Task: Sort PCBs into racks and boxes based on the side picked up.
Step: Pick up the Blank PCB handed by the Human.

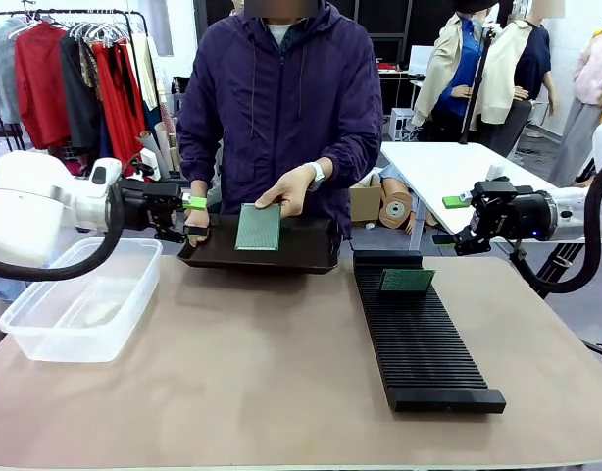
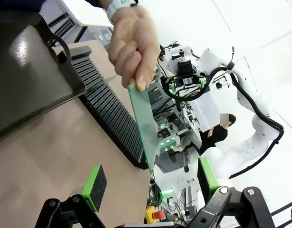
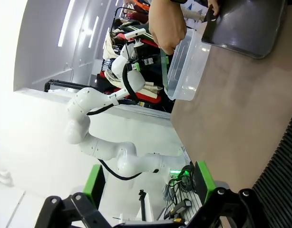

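A person's hand (image 1: 293,189) holds a green PCB (image 1: 258,227) upright over the black tray (image 1: 311,257), its dotted face toward me. The left wrist view shows this PCB (image 2: 143,126) edge-on, and so does the right wrist view (image 3: 163,71). Another PCB (image 1: 407,281) stands in the far slots of the long black rack (image 1: 424,343). The clear box (image 1: 80,299) sits at the left. My left gripper (image 1: 196,218) is open just left of the held board, level with it. My right gripper (image 1: 454,222) hangs open beyond the rack's far end. Both are open in their wrist views, left (image 2: 150,183) and right (image 3: 149,180).
The person stands at the far edge, the other hand behind my left gripper at the tray's left handle. The rack (image 2: 110,114) and tray (image 2: 27,71) lie ahead in the left wrist view. The box (image 3: 189,66) and tray (image 3: 250,23) appear in the right wrist view.
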Tool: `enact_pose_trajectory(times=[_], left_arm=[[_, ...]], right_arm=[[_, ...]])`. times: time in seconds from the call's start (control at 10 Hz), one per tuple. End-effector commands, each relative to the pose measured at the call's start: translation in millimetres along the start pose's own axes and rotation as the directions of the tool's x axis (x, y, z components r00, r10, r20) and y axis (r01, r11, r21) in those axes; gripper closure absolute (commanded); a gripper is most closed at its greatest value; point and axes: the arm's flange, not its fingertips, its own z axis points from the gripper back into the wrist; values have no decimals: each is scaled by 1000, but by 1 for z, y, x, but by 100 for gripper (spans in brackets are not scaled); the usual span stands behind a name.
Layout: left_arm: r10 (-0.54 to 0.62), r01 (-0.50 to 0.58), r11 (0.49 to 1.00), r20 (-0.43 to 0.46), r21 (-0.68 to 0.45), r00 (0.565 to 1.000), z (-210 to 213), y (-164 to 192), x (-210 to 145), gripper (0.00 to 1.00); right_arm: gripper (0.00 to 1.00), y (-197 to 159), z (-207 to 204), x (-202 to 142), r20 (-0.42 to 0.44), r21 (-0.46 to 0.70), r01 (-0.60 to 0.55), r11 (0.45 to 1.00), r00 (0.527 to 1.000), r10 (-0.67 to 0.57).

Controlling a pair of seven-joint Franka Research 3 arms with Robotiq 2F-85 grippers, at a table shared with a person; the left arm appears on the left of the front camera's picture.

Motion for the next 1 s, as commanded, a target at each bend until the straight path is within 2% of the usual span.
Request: enact_pose_trajectory(times=[0.0,0.1,0.9], left_arm=[[-19,19,998,-2,-57,1000,-16,7,8,0],[-13,12,996,-5,-91,1000,-23,11,10,0],[-23,27,992,31,-124,999,-78,36,19,0]], right_arm=[[0,1,-1,1,-1,-5,-10,1000,1000,10],[0,1,-1,1,-1,-5,-10,1000,1000,10],[0,1,-1,1,-1,-5,-10,1000,1000,10]])
